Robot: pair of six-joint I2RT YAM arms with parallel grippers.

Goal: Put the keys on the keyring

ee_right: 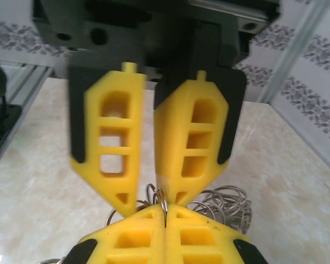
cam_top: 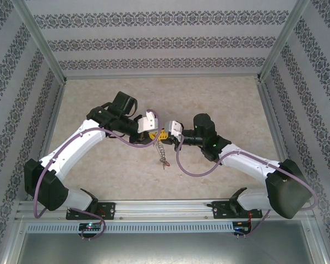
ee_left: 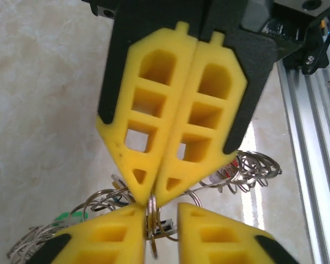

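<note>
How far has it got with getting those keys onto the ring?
Looks done: the pickup, with both arms at the keyring mid-table. In hand: the right gripper has its jaws shut on that thin ring; the left gripper has its jaws slightly apart around it. Still to do: the threading itself. In the dangling tangle of rings I can't tell whether anything has been added yet.

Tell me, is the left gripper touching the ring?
Can't tell: the right wrist view shows the ring pinched in the shut right gripper, with the left one's jaws slightly apart around it.
</note>
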